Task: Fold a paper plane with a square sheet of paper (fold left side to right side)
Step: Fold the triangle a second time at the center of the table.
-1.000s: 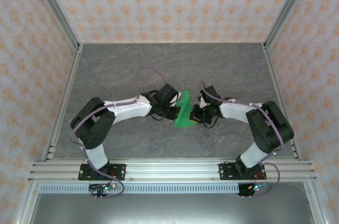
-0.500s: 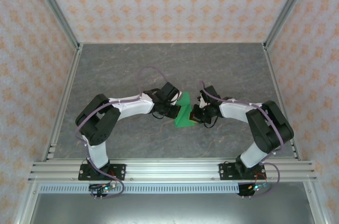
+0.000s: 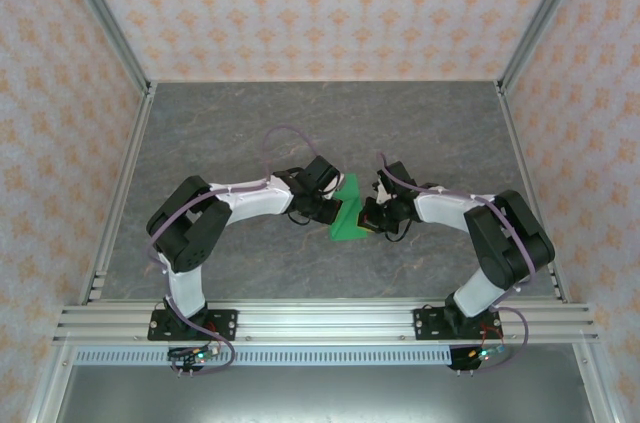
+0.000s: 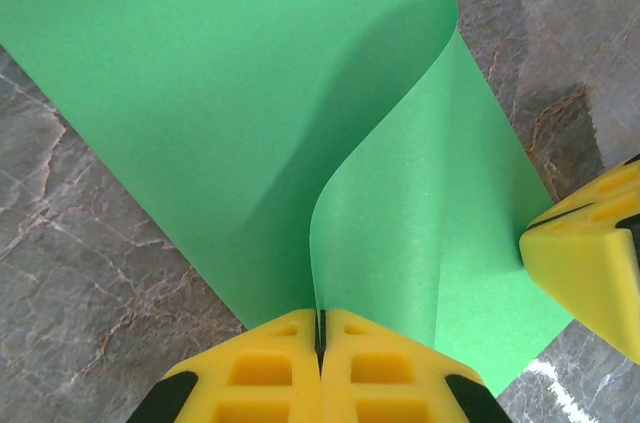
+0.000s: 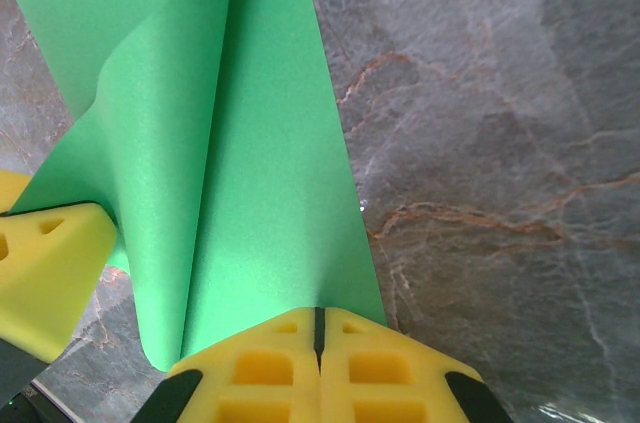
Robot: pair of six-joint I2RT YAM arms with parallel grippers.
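The square sheet of paper (image 3: 350, 215) is bright green and lies mid-table between both arms, partly lifted. In the left wrist view the sheet (image 4: 230, 93) curls up from the table, and one edge runs into the slit of my left gripper (image 4: 320, 315), which is shut on it. My left gripper (image 3: 330, 205) sits at the sheet's left side. My right gripper (image 3: 372, 215) is at its right side, jaws shut, tips (image 5: 319, 311) down on the flat part of the sheet (image 5: 260, 173). The paper plane is not formed.
The grey marbled table (image 3: 250, 133) lies open behind and to both sides of the sheet. Aluminium frame rails (image 3: 320, 321) run along the near edge, and patterned walls enclose the other three sides.
The left arm's elbow has shifted a little to the right and its gripper has crept toward the right with the sheet's edge. The right arm has not moved.
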